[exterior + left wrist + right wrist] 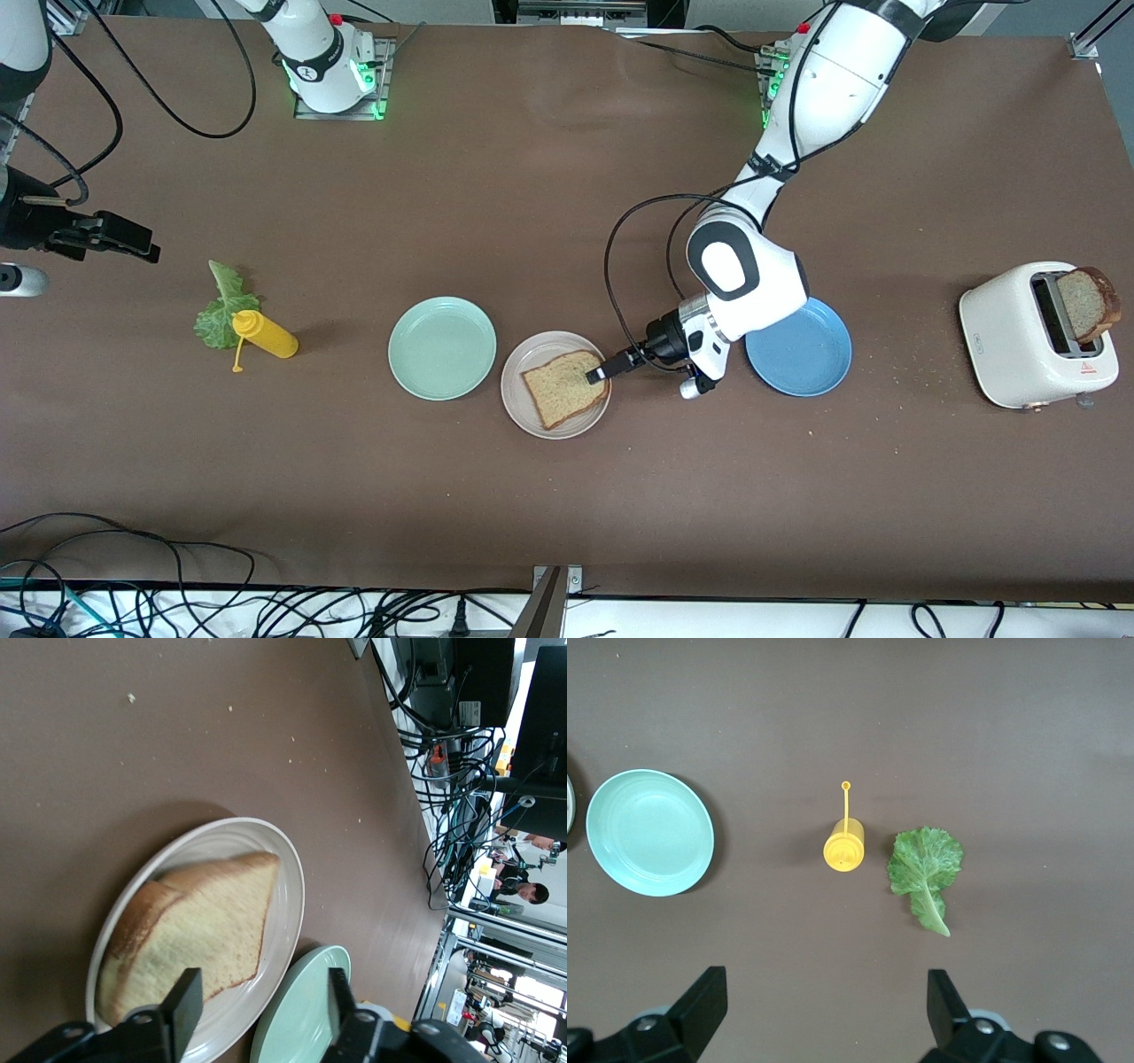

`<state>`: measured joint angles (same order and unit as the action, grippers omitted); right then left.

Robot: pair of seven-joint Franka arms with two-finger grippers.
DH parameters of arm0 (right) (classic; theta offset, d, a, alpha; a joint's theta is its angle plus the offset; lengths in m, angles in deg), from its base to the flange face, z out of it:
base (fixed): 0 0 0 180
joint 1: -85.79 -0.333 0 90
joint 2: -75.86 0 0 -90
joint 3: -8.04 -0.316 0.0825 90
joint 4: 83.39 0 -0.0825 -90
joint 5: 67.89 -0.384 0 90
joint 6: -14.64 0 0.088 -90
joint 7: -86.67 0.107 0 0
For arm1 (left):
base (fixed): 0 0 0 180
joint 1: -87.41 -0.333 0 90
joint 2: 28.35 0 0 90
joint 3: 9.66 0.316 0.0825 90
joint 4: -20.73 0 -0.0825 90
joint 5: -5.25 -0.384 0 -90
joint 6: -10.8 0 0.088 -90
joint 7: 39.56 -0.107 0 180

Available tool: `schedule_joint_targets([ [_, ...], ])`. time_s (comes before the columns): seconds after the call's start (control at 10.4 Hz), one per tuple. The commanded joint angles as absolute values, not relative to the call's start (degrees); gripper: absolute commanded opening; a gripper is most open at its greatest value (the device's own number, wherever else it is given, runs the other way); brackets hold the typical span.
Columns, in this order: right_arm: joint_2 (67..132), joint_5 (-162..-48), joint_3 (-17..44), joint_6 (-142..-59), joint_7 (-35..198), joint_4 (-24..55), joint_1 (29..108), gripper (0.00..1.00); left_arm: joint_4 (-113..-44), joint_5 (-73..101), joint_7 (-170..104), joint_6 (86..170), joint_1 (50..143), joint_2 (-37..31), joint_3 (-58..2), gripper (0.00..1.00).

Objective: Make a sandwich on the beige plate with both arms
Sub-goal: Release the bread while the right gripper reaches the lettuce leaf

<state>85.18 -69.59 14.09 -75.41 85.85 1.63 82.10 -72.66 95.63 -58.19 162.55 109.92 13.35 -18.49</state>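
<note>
Bread slice (pixel 564 388) flat on beige plate (pixel 517 397): light, soft, crumbly; pinch gently at crust edge.
Lettuce leaf (pixel 221 308) limp, tears easily; on surface toward right arm's end, beside mustard bottle (pixel 263 334); take by stem.
Second slice (pixel 1089 304) in toaster (pixel 1028 337).
Left gripper (pixel 598 372) over slice edge, fingers spread, holding nothing.
Right gripper (pixel 824 1010) wide apart, empty, waiting above lettuce area.

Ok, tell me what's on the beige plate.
One slice of brown bread lies flat on the beige plate; no lettuce is on it. The left end effector, open, sits over the slice's edge, covering a small part of it.
</note>
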Motion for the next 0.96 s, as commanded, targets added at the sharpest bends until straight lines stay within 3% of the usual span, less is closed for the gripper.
schedule_joint_targets([
  [0.0, 87.1, -69.5, 14.1, -75.8, 85.5, 2.0, 82.3, 1.00, -72.9, 94.6, -58.8, 163.7, 110.1, 13.1, -18.2, 1.00],
  [0.67, 92.0, -65.1, 14.3, -76.2, 85.3, 3.1, 85.4, 1.00, -89.5, 83.6, -57.8, 163.6, 102.5, -2.5, -18.2, 1.00],
  [0.86, 92.8, -64.6, 14.4, -79.7, 85.2, 6.9, 85.5, 1.00, -93.4, 76.6, -57.7, 162.8, 98.1, -5.3, -18.3, 1.00],
])
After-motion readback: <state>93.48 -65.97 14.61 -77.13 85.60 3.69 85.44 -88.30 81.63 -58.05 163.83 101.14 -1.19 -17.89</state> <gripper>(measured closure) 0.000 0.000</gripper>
